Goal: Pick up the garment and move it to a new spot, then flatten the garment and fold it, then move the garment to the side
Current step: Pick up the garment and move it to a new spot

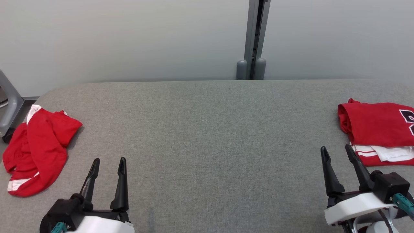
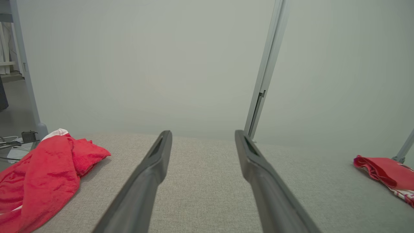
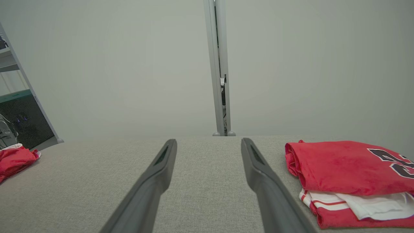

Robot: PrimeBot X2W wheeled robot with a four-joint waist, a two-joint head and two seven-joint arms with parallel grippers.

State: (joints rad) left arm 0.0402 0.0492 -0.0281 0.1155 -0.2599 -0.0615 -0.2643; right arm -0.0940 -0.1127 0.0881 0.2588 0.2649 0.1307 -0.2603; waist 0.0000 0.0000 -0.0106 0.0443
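While both arms sit low at the near side of the table [image 1: 207, 129], the left gripper [image 1: 109, 160] has its two long dark fingers spread apart with nothing between them. They point away from the robot over the grey cloth top. In the left wrist view the same gripper [image 2: 203, 132] shows a wide stretch of bare cloth in the gap between its fingers.

The right gripper [image 1: 336, 148] is likewise spread wide and holds nothing, its fingers leaning slightly to the left in the head view.

Left of the left gripper, near it but not touching, lies the crumpled garment [image 1: 38, 149]. It is red with white bands at its far and near ends, bunched into loose folds at the left end of the table. Whether part of it hangs over the edge cannot be told.

Just beside the right gripper, on its right, sits a folded pile [image 1: 376, 129]. On top is a red piece with a dark, white-edged print, and under it are a white layer and a red one with white stripes. The pile runs out of the head view on the right.

The middle of the table separates the two heaps. Behind the table is a pale wall [image 1: 129, 38] with a grey post [image 1: 255, 38] near the middle.
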